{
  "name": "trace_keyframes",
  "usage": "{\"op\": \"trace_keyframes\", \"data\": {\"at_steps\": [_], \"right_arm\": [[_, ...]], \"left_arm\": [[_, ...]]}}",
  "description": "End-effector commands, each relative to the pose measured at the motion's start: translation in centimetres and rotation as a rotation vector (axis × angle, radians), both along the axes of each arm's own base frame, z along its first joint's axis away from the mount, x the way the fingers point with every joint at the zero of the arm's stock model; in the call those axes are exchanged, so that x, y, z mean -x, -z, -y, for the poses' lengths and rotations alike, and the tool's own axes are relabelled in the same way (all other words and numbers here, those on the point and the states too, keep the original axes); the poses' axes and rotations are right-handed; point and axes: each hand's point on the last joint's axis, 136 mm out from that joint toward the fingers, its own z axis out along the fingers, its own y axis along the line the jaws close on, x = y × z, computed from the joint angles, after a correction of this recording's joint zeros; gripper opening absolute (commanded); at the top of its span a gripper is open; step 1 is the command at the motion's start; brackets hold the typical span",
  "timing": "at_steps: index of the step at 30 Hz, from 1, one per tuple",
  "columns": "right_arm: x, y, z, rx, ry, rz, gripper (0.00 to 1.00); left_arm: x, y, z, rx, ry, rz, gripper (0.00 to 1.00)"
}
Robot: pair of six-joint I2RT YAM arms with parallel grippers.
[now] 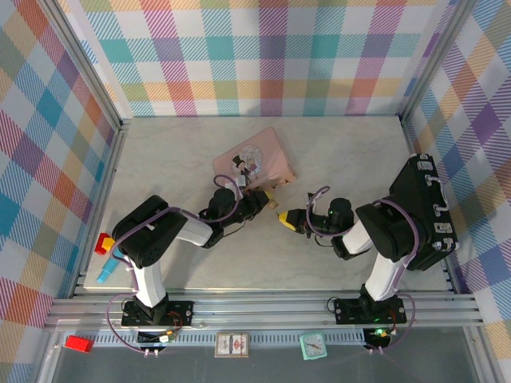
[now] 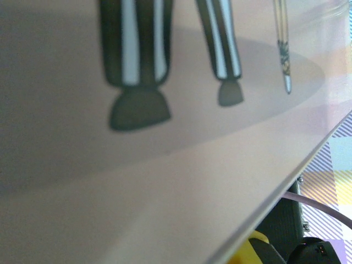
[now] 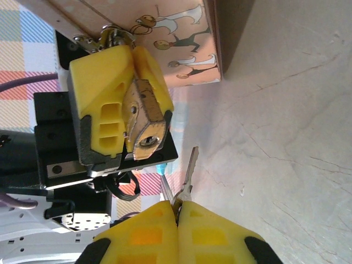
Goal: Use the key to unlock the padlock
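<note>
Left hand (image 3: 132, 85), centre-left of right wrist view, clamping padlock (image 3: 144, 124), keyhole (image 3: 147, 142) facing camera. Right hand (image 3: 177, 208), bottom centre, pinching key (image 3: 190, 168) shut-tight, tip sitting right of keyhole, apart. Likely need: sliding blade left, squaring to slot, easing in.

Brass padlock (image 3: 144, 118): keyhole outward, gripped in left claw (image 3: 135, 91) beside pink tin (image 3: 181, 38). Thin silvery key (image 3: 189, 170): pinched in right claw (image 3: 177, 212), tip toward tin.

Pink tin (image 1: 254, 158) mid-table, blue stick (image 1: 106, 275) and red block (image 1: 103, 242) at left edge
</note>
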Motion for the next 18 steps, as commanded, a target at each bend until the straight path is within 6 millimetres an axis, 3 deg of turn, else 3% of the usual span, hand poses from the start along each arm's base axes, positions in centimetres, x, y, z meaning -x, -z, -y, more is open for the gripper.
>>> {"op": "trace_keyframes", "data": {"at_steps": [1, 18], "right_arm": [[-0.4, -1.9, -0.3, -0.044, -0.019, 0.066, 0.0], [-1.3, -4.1, -0.8, -0.084, -0.034, 0.101, 0.0]], "left_arm": [[-0.8, 0.7, -1.0, 0.053, -0.045, -0.088, 0.0], [-1.7, 0.3, -1.7, 0.094, -0.067, -0.081, 0.0]]}}
